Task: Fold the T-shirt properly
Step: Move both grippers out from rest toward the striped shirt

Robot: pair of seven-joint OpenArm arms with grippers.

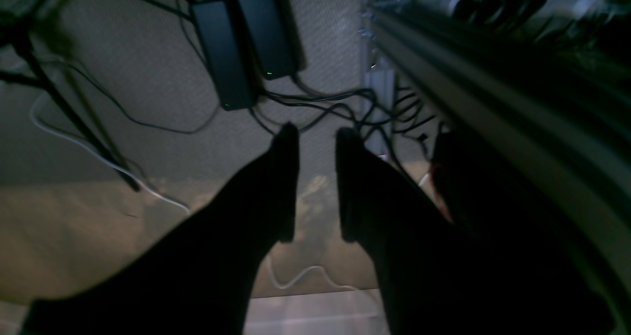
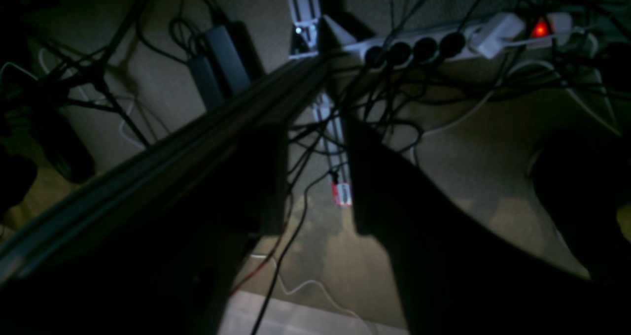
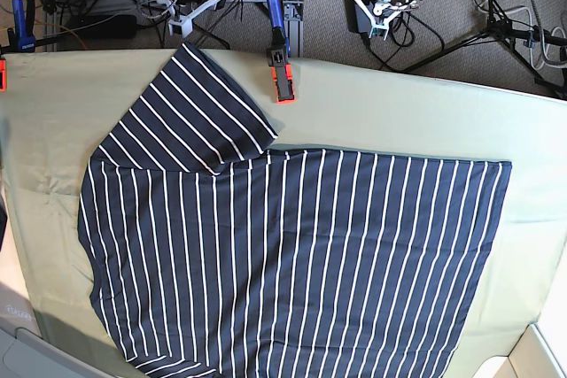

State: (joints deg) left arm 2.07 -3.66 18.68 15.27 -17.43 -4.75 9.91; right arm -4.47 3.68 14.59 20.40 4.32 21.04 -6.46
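Observation:
The T-shirt [image 3: 292, 263] is dark navy with thin white stripes. It lies spread on the olive-green cloth-covered table [image 3: 399, 121] in the base view, with one sleeve [image 3: 190, 112] reaching toward the far left; its near hem is cut off by the frame. Both wrist views look down at the floor beside the table frame, away from the shirt. My left gripper [image 1: 318, 130] has its dark fingers [image 1: 286, 177] apart with nothing between them. My right gripper [image 2: 315, 128] is also open and empty.
A blue and orange clamp [image 3: 280, 77] grips the table's far edge, with another [image 3: 19, 28] at the far left. An aluminium rail [image 1: 493, 93] runs beside the left gripper. Power bricks [image 1: 224, 54], a power strip [image 2: 434, 42] and several cables lie on the floor. Tripod legs [image 3: 496, 15] stand far right.

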